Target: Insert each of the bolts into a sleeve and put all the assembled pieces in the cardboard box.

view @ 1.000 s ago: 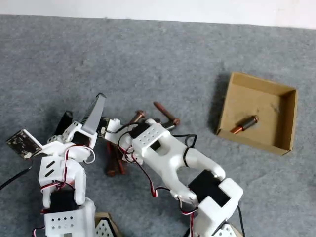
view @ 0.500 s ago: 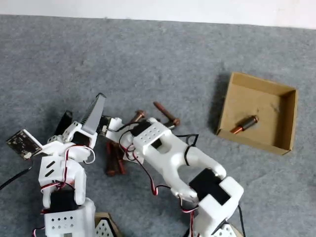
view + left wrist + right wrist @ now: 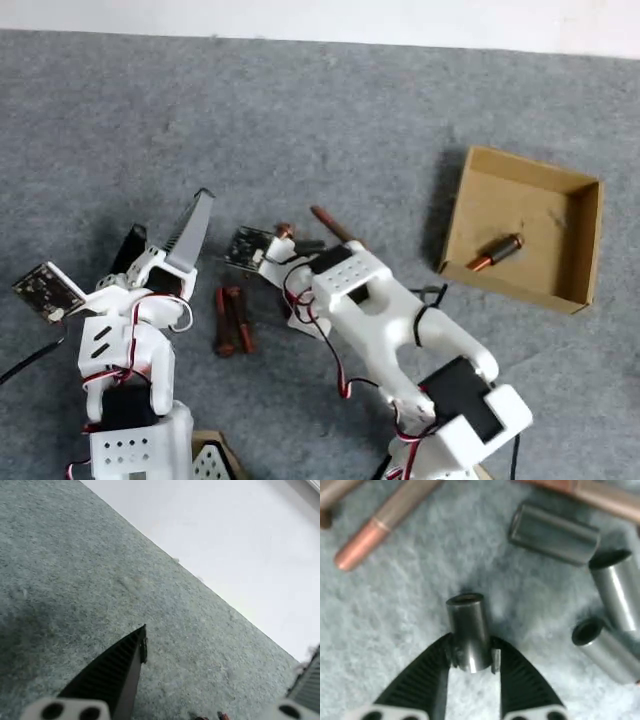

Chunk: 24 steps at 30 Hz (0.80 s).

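Your right gripper (image 3: 471, 662) clamps a sleeve (image 3: 467, 630), axis pointing outward; a bolt (image 3: 330, 222) lies just beyond, on the far side; left gripper (image 3: 230, 645) spread apart.

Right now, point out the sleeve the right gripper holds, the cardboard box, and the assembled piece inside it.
held sleeve (image 3: 468, 625), right wrist view, middle of its side wall.
cardboard box (image 3: 535, 212), high view, bare floor.
assembled piece (image 3: 496, 251), high view, middle of its length.
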Each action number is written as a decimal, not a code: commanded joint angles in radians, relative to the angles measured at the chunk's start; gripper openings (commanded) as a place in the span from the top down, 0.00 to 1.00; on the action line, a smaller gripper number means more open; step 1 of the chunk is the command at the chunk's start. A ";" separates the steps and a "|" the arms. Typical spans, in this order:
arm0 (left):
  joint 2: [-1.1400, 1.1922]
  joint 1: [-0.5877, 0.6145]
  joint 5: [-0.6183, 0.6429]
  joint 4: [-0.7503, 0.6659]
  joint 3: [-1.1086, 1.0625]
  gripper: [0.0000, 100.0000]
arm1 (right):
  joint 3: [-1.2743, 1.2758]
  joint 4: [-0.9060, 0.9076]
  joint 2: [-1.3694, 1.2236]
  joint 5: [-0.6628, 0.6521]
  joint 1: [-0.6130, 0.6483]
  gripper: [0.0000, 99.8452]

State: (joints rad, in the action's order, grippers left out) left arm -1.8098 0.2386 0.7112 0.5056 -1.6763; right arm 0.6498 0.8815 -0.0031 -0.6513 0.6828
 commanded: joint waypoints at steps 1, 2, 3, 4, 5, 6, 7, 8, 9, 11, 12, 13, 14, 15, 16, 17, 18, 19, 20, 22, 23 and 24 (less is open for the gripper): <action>-0.016 0.007 -0.005 0.000 -0.005 0.55 | 0.016 0.008 0.033 -0.003 -0.021 0.94; -0.016 0.007 -0.005 0.000 -0.005 0.55 | 0.016 0.007 0.033 -0.003 -0.021 0.91; -0.016 0.007 -0.005 0.000 -0.005 0.55 | 0.015 0.005 0.033 -0.003 -0.021 0.87; -0.016 0.007 -0.005 0.000 -0.005 0.55 | 0.015 0.001 0.033 0.000 -0.021 0.84; -0.016 0.007 -0.005 0.000 -0.005 0.55 | 0.015 -0.021 0.033 0.021 -0.021 0.82; -0.016 0.007 -0.005 0.000 -0.005 0.55 | 0.015 -0.044 0.033 0.044 -0.021 0.80; -0.016 0.007 -0.005 0.000 -0.005 0.55 | 0.015 -0.070 0.033 0.060 -0.021 0.80; -0.016 0.007 -0.005 0.000 -0.005 0.55 | 0.015 -0.088 0.033 0.060 -0.019 0.80; -0.016 0.007 -0.005 0.000 -0.005 0.55 | 0.012 -0.101 0.033 0.058 -0.018 0.80; -0.016 0.007 -0.005 0.000 -0.005 0.55 | 0.012 -0.108 0.031 0.046 -0.002 0.80; -0.016 0.007 -0.005 0.000 -0.005 0.55 | 0.012 -0.110 0.031 0.043 0.010 0.80; -0.016 0.007 -0.005 0.000 -0.005 0.55 | 0.013 -0.110 0.031 0.041 0.024 0.80; -0.016 0.007 -0.005 0.000 -0.005 0.55 | 0.015 -0.111 0.031 0.041 0.036 0.80; -0.016 0.007 -0.005 0.000 -0.005 0.55 | 0.016 -0.111 0.028 0.041 0.048 0.80; -0.016 0.007 -0.005 0.000 -0.005 0.55 | 0.016 -0.111 0.021 0.041 0.053 0.80; -0.016 0.007 -0.005 0.000 -0.005 0.55 | 0.015 -0.111 0.007 0.041 0.054 0.80; -0.016 0.007 -0.005 0.000 -0.005 0.55 | 0.012 -0.113 -0.012 0.040 0.054 0.80; -0.016 0.007 -0.005 0.000 -0.005 0.55 | 0.010 -0.113 -0.035 0.040 0.054 0.80; -0.016 0.007 -0.005 0.000 -0.005 0.55 | 0.008 -0.113 -0.062 0.040 0.053 0.80; -0.016 0.007 -0.005 0.000 -0.005 0.55 | 0.008 -0.107 -0.110 0.043 0.050 0.80; -0.016 0.007 -0.006 0.000 -0.005 0.55 | 0.007 -0.097 -0.119 0.044 0.050 0.80; -0.016 0.007 -0.006 0.000 -0.005 0.55 | 0.007 -0.090 -0.117 0.044 0.050 0.80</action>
State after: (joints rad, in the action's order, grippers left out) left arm -1.8098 0.2386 0.7112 0.5056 -1.6763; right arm 0.6559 0.7986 -0.0813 -0.6068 0.7258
